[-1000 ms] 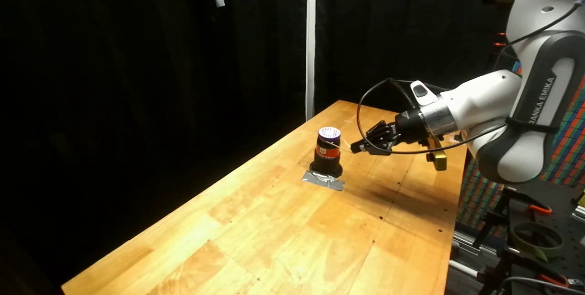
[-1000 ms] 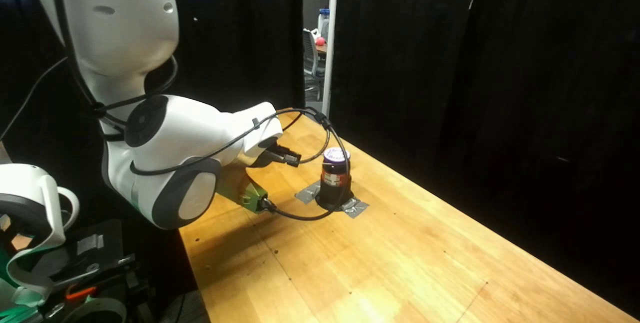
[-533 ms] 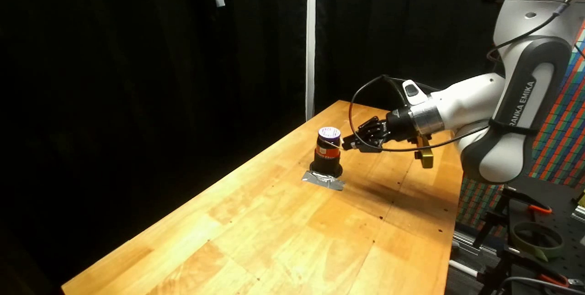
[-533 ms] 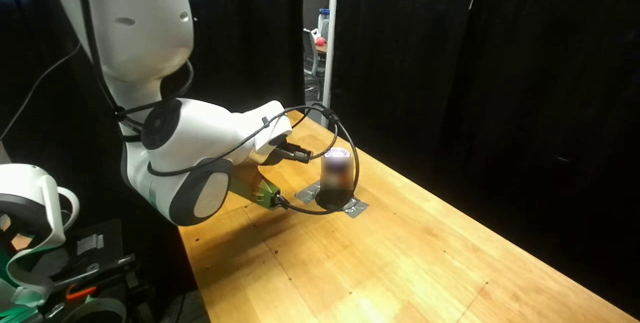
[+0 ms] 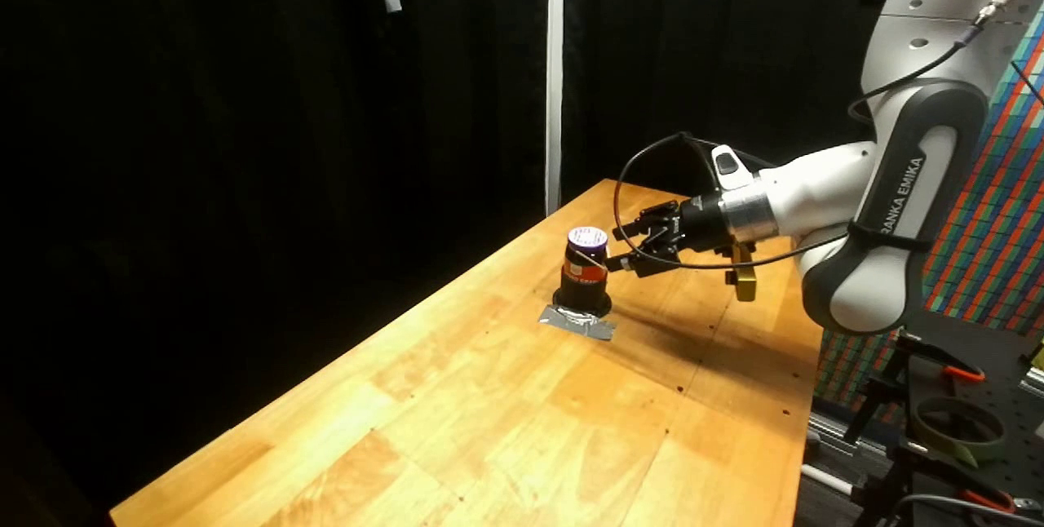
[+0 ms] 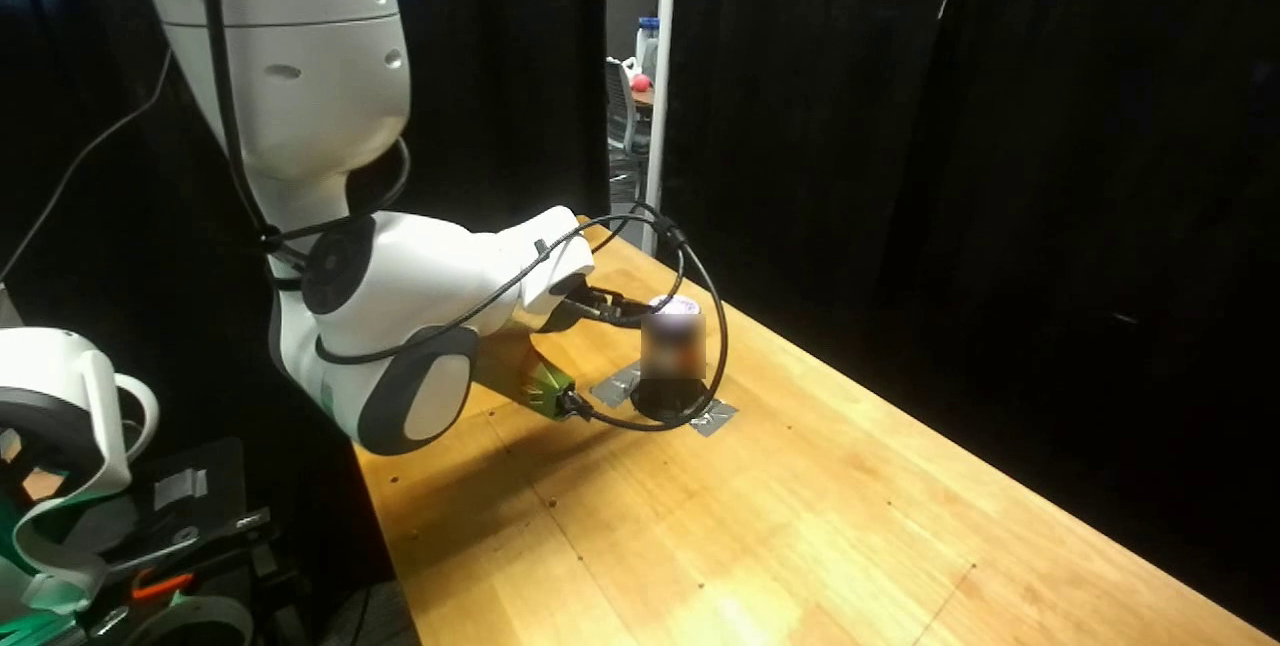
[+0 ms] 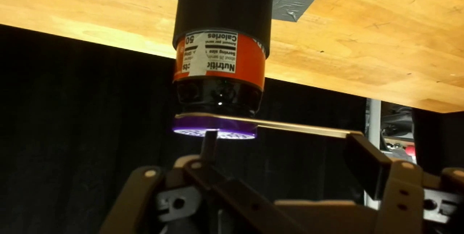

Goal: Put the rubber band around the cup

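The cup, dark with an orange-red label and a purple-rimmed white top, stands upright on the table; its middle is blurred in an exterior view. In the wrist view a tan rubber band lies along the cup's lid edge and runs as two strands to one fingertip, where it seems to touch. The cup's far side is hidden, so I cannot tell how the band lies there. My gripper is beside the cup's upper part with its fingers spread wide, and nothing is clamped between them. The opposite fingertip overlaps the lid in this view.
Silver tape fixes the cup's base to the wooden table. A black cable loops from the arm and passes close to the cup. Beyond the table's edge a side cart holds a tape roll.
My arm has moved toward the cup over the last second, and the jaws have opened. The band's stretch between cup and gripper looks shorter. The cup has not moved.
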